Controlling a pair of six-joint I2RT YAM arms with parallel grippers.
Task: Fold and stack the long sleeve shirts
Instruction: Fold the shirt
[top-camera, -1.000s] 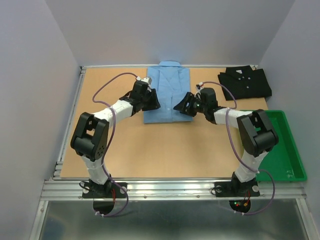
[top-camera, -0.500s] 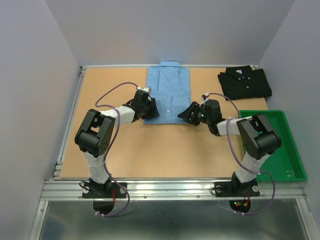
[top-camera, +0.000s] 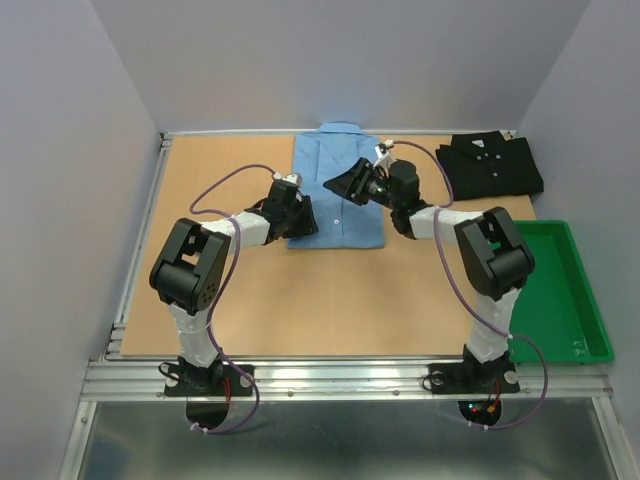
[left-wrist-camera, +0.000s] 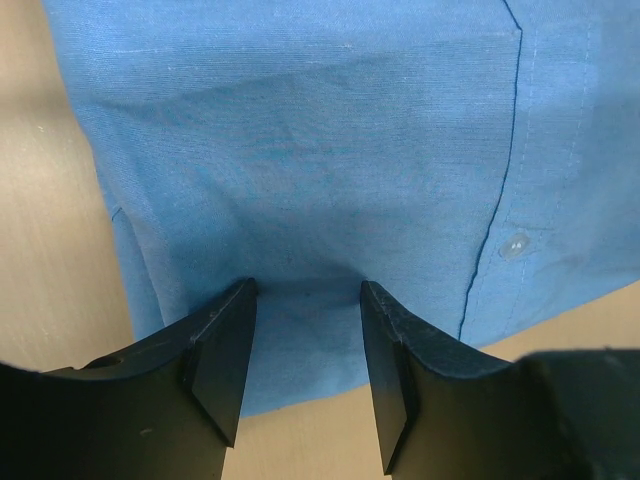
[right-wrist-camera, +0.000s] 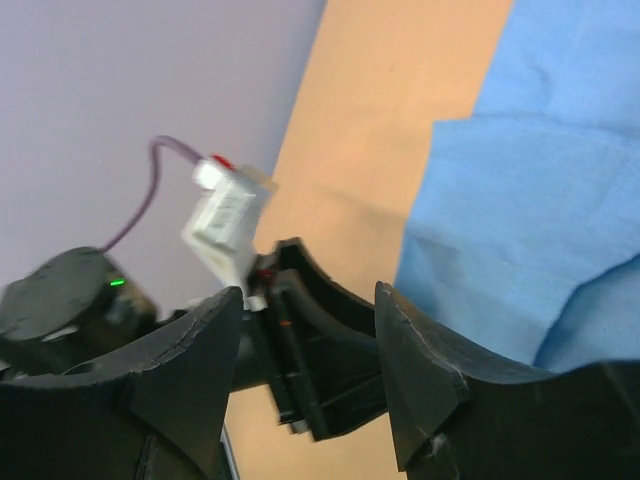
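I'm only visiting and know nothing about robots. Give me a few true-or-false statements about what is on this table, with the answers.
1. The light blue shirt lies folded at the back middle of the table. True.
2. The black shirt is stacked on the blue one. False: it lies by itself at the far right corner, apart from the blue one.
3. The green tray has a shirt in it. False: nothing shows inside it.
4. The right gripper holds nothing, and its jaws are apart. True.
5. The left gripper is at the near edge of the blue shirt with its jaws apart. True.
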